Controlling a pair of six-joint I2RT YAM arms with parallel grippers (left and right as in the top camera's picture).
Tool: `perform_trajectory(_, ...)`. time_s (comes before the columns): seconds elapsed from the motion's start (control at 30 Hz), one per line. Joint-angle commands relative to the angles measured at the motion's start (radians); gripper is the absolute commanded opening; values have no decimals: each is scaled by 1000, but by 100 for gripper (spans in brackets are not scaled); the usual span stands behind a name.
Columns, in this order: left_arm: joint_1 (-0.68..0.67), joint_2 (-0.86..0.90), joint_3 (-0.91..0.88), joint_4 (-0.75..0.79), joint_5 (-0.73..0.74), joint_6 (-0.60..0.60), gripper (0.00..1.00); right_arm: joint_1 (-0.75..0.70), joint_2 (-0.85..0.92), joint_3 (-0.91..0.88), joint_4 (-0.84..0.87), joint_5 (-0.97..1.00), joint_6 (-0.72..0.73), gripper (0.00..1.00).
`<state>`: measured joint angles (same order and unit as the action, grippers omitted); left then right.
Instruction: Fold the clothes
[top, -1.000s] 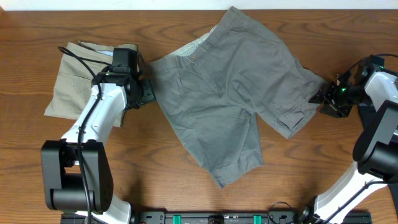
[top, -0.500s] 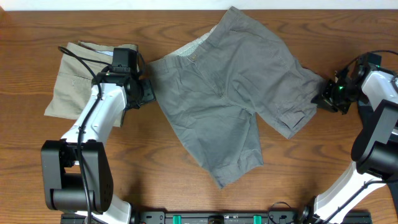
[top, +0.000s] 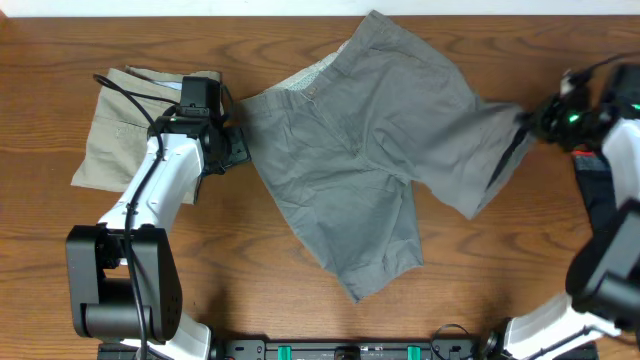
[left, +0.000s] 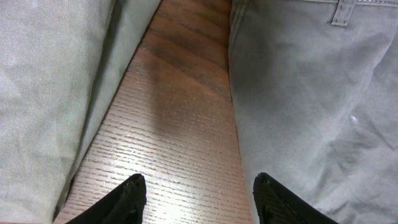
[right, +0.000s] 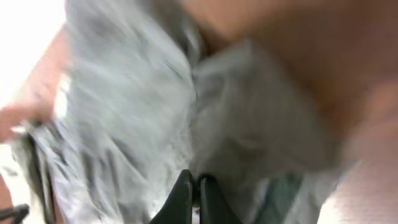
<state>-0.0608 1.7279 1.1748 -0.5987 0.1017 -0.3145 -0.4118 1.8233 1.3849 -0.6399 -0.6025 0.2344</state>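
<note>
Pinching one rumpled leg, the right claw (right: 194, 188) holds wrinkled grey shorts (top: 350, 170).

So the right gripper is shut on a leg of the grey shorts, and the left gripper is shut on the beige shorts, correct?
Not the left one. The left wrist view shows the left gripper open and empty, its fingers apart above the bare table between the beige shorts and the grey shorts. The right gripper is shut on a leg of the grey shorts.

One pair of grey shorts (top: 350, 170), one of beige shorts (top: 115, 140), two pincers (left: 199, 196) (right: 191, 190)
</note>
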Motion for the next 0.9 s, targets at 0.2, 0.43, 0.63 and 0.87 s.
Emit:
perform_trajectory(0.2,3,-4,6,18,3,2,58,-33,-7,4,201,258,145,1)
perform_trajectory(0.43,3,-4,6,18,2,2,58,-30,124,4,316,379,162,1)
perform_trajectory(0.63,3,-4,6,26,3,3,66,-44,187,4,477,386,90,5)
perform_trajectory(0.87,3,-3,6,45,14,36,77,-124,158,9,421,141,91,46)
